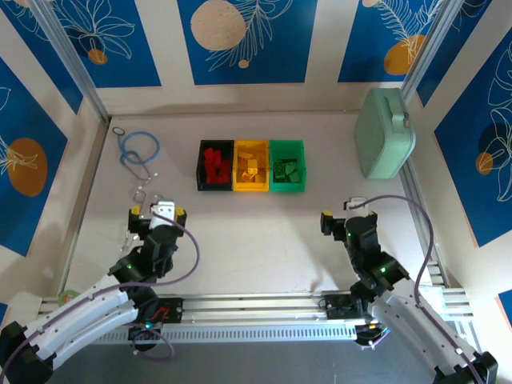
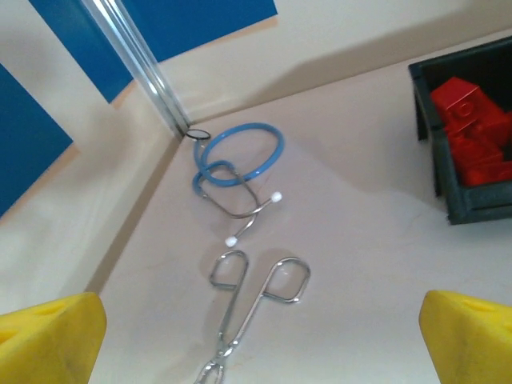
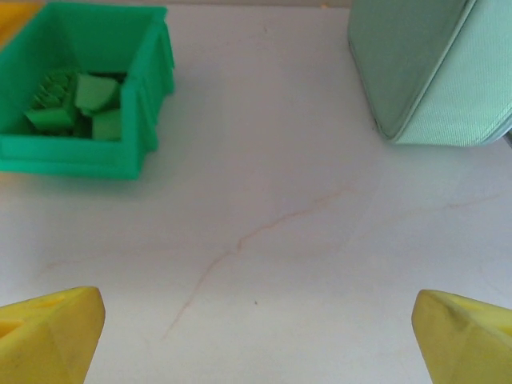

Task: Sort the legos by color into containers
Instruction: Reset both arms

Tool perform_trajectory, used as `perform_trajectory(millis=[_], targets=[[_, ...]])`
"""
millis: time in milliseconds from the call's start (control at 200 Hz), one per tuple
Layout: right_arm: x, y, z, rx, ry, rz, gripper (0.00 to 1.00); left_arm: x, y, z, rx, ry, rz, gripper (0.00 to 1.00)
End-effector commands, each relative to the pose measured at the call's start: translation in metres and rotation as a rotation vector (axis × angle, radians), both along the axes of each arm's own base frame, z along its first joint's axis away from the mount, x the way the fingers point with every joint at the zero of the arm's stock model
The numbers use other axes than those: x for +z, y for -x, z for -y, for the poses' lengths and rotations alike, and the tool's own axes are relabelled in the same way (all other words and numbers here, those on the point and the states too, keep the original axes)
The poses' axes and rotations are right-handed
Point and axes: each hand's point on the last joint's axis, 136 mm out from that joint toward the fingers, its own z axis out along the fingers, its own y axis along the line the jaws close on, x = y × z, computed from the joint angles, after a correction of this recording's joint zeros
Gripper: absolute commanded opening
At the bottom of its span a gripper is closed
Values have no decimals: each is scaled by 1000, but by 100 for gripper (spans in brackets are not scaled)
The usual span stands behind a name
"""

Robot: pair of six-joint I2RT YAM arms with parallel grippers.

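Top external. Three bins stand in a row, touching side to side, toward the back of the table [image 1: 256, 240]. The black bin [image 1: 202, 166] holds red bricks [image 1: 214, 166], the yellow bin [image 1: 237, 168] holds yellow bricks [image 1: 253, 170], and the green bin [image 1: 302, 168] holds green bricks [image 1: 286, 170]. Every brick we can make out sits in a bin with others of its colour. We judge the sorting done, or all but done, with nothing left that these pictures let us name. A mint-green case [image 1: 384, 134] stands at the far right. A blue stethoscope [image 1: 138, 150] and steel forceps [image 1: 142, 192] lie at the far left. The left gripper [image 1: 159, 211] and right gripper [image 1: 348, 216] hang well above the near table, well apart from the bins.

Left wrist. The yellow fingertips [image 2: 48, 340] sit at the two lower corners of the view. The jaws are spread wide with nothing between them but bare table and the forceps lying below. The forceps are not touched, as far as we can tell. The black bin with its red bricks is at the right edge.

Right wrist. The fingertips [image 3: 468, 336] are again at the two corners, spread wide, holding and touching nothing. The green bin is at upper left with its bricks inside, and the case is at upper right.
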Motion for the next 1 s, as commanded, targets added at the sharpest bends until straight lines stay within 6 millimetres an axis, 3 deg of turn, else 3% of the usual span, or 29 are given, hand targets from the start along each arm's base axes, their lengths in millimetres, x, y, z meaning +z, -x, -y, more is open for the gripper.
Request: perform_trajectory(millis=[0,50,210,325,435,525,600,705,816,926,996], targets=[[10,-12,3,-15,-4,132,99,-2,2,-15,72,-16,73,100],[10,-13,5,-18,-5,153,99,-14,3,-18,78,-3,85,100],[15,-26,10,-7,-58,223,99,-14,-1,-25,85,32,115,100],[13,-41,28,-66,-132,245,99,-14,-12,-30,55,101,196,100],[9,-58,48,-141,-204,252,99,-22,-25,-50,93,203,208,100],[6,-73,51,-147,-204,251,100,-28,-36,-61,101,276,211,100],[6,-86,49,-131,-199,266,100,-33,-46,-67,105,309,206,100],[8,-102,45,-104,-193,301,100,-36,-67,-59,59,300,180,100],[-8,-113,43,-77,-182,315,100,-39,-90,-46,-31,304,191,100],[-8,-114,6,83,-80,338,99,-67,-121,-27,-165,308,104,100],[-15,-125,-12,144,-18,310,99,-69,-134,-16,-216,293,61,100]])
